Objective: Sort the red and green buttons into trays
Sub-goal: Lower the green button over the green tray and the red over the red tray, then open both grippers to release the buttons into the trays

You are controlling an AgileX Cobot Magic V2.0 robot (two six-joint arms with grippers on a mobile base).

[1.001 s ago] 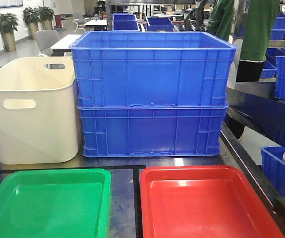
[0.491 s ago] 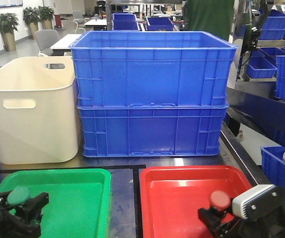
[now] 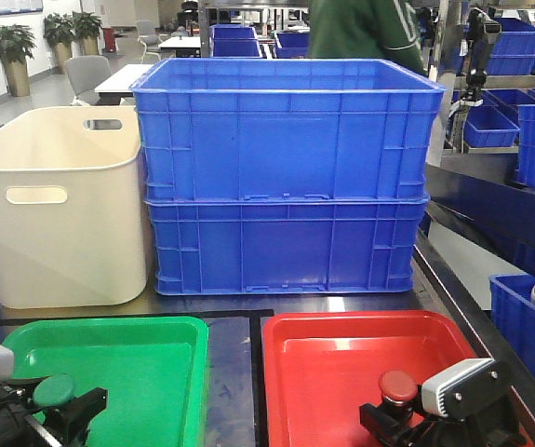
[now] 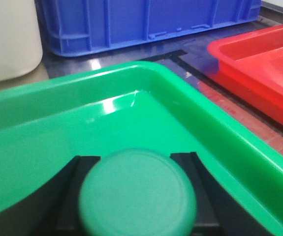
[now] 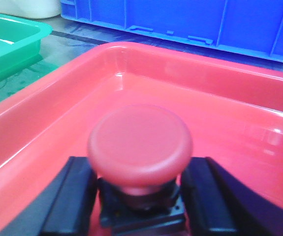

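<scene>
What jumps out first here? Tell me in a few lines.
Two stacked blue crates fill the middle, with a cream tub beside them. In front lie a green tray and a red tray, side by side. The left pincer holds a green button over the green tray, and the right pincer holds a red button over the red one.

Glossy plastic green tray, red tray — smooth

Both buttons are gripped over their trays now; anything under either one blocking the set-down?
Nothing visible. The green tray floor under the green button and the red tray floor under the red button look bare.
</scene>
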